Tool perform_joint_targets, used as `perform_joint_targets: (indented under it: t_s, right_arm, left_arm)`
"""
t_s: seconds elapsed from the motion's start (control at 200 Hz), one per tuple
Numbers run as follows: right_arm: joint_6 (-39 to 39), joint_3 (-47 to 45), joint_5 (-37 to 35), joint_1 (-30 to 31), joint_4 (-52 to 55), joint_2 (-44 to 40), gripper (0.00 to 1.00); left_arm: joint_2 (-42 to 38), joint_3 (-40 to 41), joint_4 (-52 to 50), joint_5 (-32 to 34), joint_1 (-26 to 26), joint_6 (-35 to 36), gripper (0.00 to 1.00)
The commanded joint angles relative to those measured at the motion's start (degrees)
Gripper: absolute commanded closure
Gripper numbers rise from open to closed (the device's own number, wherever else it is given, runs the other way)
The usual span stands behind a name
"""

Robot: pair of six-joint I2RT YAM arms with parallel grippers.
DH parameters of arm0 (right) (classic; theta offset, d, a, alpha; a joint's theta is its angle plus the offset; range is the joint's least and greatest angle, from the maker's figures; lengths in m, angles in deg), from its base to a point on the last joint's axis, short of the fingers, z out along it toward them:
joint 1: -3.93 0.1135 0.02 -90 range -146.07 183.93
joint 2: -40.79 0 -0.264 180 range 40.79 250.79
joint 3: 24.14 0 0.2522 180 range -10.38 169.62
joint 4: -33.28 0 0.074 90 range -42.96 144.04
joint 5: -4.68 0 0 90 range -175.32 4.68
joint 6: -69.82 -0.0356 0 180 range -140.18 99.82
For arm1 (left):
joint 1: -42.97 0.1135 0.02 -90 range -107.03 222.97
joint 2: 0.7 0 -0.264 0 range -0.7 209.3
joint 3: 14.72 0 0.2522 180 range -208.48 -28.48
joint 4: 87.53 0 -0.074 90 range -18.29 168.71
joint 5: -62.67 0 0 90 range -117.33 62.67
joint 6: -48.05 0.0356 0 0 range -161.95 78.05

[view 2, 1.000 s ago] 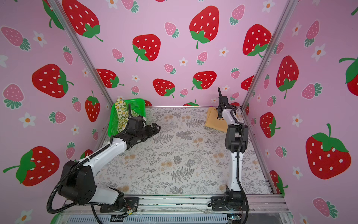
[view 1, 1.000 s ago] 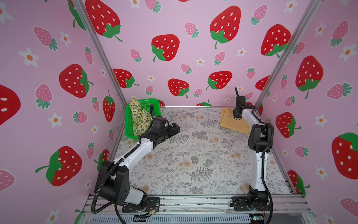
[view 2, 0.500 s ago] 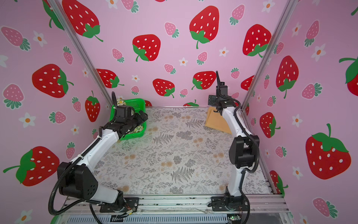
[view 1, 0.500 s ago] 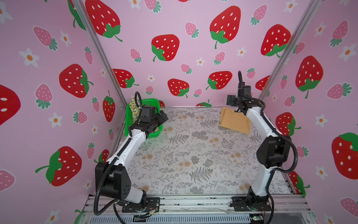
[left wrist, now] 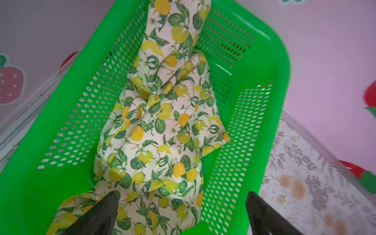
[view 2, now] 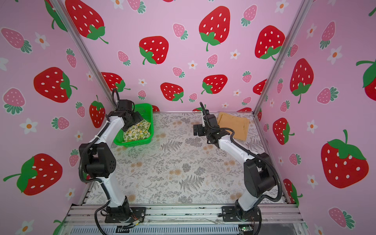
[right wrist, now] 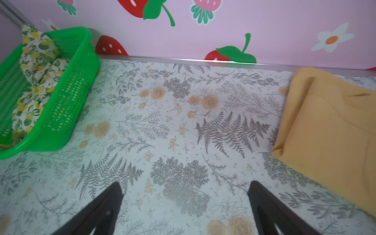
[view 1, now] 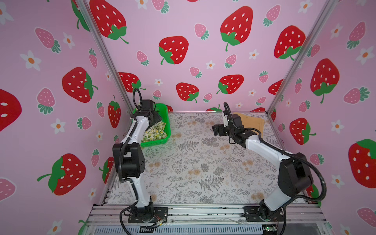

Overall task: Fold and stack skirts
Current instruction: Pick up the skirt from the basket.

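Two white-and-black robot arms work over a fern-and-flower-patterned table (view 1: 193, 162) inside a booth of pink strawberry wallpaper. The cream cloth skirt printed with yellow lemons and green leaves (left wrist: 162, 122) lies crumpled in a green plastic mesh basket (left wrist: 264, 61) at the table's far left corner. One end of the skirt climbs the basket's far wall.

The left claw (left wrist: 182, 201) hangs over the near end of the basket with its jaws wide apart and nothing between them. In the left wrist view one dark fingertip (left wrist: 110, 203) sits over the printed cloth. The other is seen beyond the basket's side wall, over the table. Neither tip touches cloth or plastic.

The plain mustard-yellow cloth skirt (right wrist: 329, 126) lies folded flat on the table at the far right corner, close to the back wall and well apart from the basket.

The right claw (right wrist: 184, 193) hovers above bare table between basket and yellow skirt. It is nearer the yellow skirt and points toward the basket side. Its jaws are spread wide and hold nothing. In a top view the right claw (view 1: 216, 130) is clear of the yellow cloth.
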Motion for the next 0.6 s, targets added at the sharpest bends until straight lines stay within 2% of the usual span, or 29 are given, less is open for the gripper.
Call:
perform_joint_targets:
  t_s: [0.0, 0.195, 0.405, 0.505, 0.595]
  right_arm:
    - [-2.9, -3.4, 1.7, 1.8, -6.4, -3.5, 0.00]
    - [-3.2, -5.8, 2.5, 3.3, -5.4, -4.6, 0.00]
    - [-3.8, -8.2, 3.6, 4.0, -6.1, -5.6, 0.00]
    - [-4.1, -8.8, 4.2, 4.2, -5.9, -5.9, 0.00]
    - [-4.3, -9.5, 3.9, 4.4, -6.3, -6.1, 0.00]
  left_arm:
    - [9.0, -11.6, -12.6, 5.0, -0.2, 5.0, 0.01]
    - [21.0, -24.0, -20.0, 5.5, -0.1, 7.3, 0.00]
    - [26.2, -25.3, -21.4, 3.4, 0.9, 7.5, 0.03]
    - [27.9, -25.2, -22.0, 2.0, 1.5, 8.3, 0.10]
    - [28.4, -24.5, -21.8, 1.8, 1.6, 9.3, 0.23]
